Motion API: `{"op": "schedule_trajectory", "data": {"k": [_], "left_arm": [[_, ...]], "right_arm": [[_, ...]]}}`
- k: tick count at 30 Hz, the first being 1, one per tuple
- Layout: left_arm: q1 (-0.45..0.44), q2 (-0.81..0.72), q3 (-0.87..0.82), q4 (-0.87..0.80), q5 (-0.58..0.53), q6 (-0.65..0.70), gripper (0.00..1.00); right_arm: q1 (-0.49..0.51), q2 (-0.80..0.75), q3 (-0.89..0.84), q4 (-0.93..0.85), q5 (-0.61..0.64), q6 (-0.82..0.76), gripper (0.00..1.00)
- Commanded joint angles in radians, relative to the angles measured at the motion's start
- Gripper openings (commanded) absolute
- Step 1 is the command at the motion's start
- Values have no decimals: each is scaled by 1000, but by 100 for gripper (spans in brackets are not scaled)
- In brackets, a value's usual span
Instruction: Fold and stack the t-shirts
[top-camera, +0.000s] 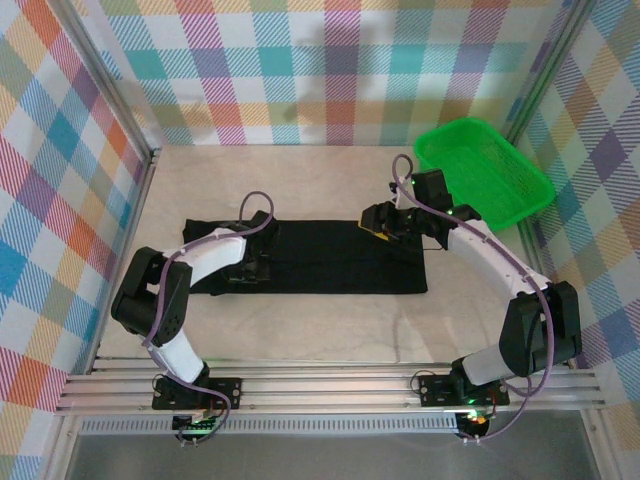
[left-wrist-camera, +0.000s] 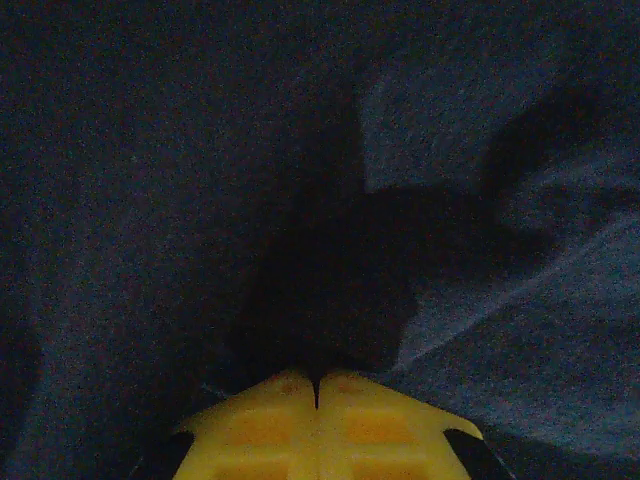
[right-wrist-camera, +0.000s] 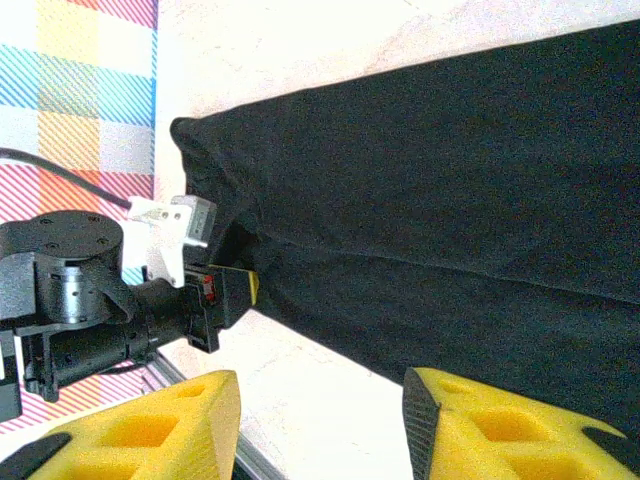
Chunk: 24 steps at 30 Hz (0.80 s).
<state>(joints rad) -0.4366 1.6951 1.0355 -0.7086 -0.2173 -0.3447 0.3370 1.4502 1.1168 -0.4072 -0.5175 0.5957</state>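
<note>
No readable text, label, brand, number or sign appeared in any view; the black t-shirt, green plastic basket and plaid walls bore no writing.

You have open table in front of the shirt; the basket blocks the far right corner.
</note>
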Motion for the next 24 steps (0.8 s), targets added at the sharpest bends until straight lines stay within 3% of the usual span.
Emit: {"op": "schedule_trajectory", "data": {"k": [1,6,15,24], "left_arm": [[-2,-36,47,-51,-15,-19,3],[-4,-63,78,-122,53,-66,0],[-4,-40,159,-247,306,-214,0],[-4,5,192,-243,446,-314,0]], "right_arm": [[-4,-8,-23,8,-9,9,48],[-4,0,-25,11,-9,9,47],[-4,24,-5,2,-10,-1,47],[-4,26,-12,-7,-9,-7,47]]}}
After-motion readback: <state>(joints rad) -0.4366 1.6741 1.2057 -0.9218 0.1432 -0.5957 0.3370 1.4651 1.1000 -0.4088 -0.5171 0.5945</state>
